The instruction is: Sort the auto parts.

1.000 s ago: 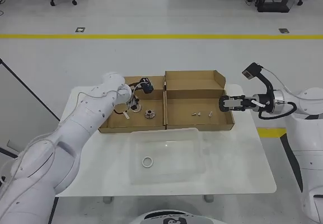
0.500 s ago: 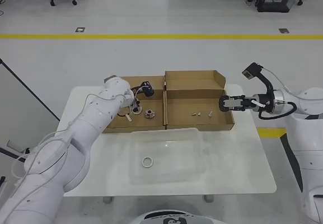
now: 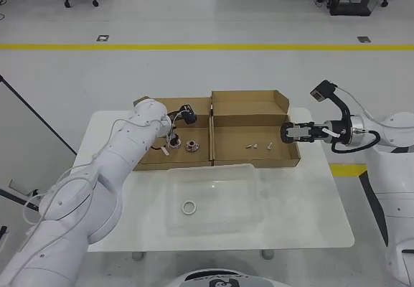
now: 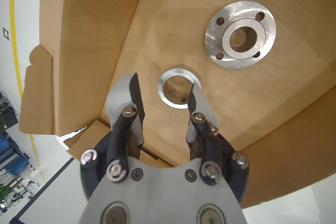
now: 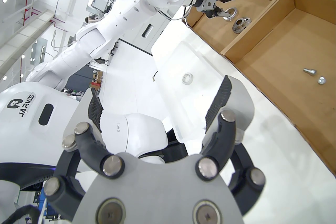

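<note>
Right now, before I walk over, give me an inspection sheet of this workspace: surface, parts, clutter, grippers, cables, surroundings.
Surface: white table, carrying a left box, a right box and a clear tray in front of them.
Job's things: left box holds a flange and a metal ring, apart; right box holds three small bolts; clear tray holds a white ring.
Clutter: nothing seen.
Grippers: left gripper open, over the metal ring; right gripper open, at the right box's outer edge.
Cables: a cable arcs over the right arm's wrist, clear of the parts.
Surroundings: grey floor with a yellow line beyond the table.
</note>
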Motion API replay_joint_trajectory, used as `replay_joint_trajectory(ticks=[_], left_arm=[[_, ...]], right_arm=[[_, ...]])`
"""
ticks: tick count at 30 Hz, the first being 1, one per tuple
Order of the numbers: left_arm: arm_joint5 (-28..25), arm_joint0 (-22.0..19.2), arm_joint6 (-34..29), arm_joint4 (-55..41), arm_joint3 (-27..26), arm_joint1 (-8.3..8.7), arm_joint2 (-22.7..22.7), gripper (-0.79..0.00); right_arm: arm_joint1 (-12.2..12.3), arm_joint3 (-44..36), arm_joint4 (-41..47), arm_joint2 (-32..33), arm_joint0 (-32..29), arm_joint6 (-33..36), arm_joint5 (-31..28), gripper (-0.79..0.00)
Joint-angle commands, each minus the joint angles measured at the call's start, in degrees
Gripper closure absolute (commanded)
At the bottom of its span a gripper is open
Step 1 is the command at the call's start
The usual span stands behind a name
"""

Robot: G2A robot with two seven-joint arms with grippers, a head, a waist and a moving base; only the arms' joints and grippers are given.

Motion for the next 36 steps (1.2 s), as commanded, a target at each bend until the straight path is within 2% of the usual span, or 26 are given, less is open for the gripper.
replay_joint_trajectory(ticks=[1, 5, 10, 14, 18, 20, 23, 28, 31, 36], left_arm=[[-0.4, -0.6, 0.0, 0.0, 0.3, -0.14, -0.2, -0.785], [-0.8, -2.1, 1.0, -0.8, 0.9, -0.07, -1.3, -0.785], [-3.6, -4.4, 1.3, -1.3, -0.5, 0.92, -3.0, -0.785], [-8.4, -5.5, 0.1, -3.0, -4.1, 2.62, -5.1, -0.785], [-12.2, -4.7, -5.3, -6.0, -11.0, 5.06, -8.1, -0.785], [-12.6, -3.3, -9.3, -9.0, -16.3, 6.56, -10.3, -0.785], [-10.6, 0.5, -17.1, -12.5, -27.8, 9.39, -14.3, -0.785], [-1.0, 11.4, -27.5, -15.9, -52.8, 15.43, -20.3, -0.785], [3.4, 17.3, -31.9, -16.7, -65.4, 19.2, -23.6, -0.785], [6.6, 23.8, -35.1, -19.7, -78.7, 24.19, -25.6, -0.785]], right_arm=[[0.0, 0.0, 0.0, 0.0, 0.0, 0.0, 0.0, -0.785], [0.0, 0.0, 0.0, 0.0, 0.0, 0.0, 0.0, -0.785], [0.0, 0.0, 0.0, 0.0, 0.0, 0.0, 0.0, -0.785], [0.0, 0.0, 0.0, 0.0, 0.0, 0.0, 0.0, -0.785], [0.0, 0.0, 0.0, 0.0, 0.0, 0.0, 0.0, -0.785], [0.0, 0.0, 0.0, 0.0, 0.0, 0.0, 0.0, -0.785], [0.0, 0.0, 0.0, 0.0, 0.0, 0.0, 0.0, -0.785], [0.0, 0.0, 0.0, 0.0, 0.0, 0.0, 0.0, -0.785], [0.0, 0.0, 0.0, 0.0, 0.0, 0.0, 0.0, -0.785], [0.0, 0.0, 0.0, 0.0, 0.0, 0.0, 0.0, -0.785]])
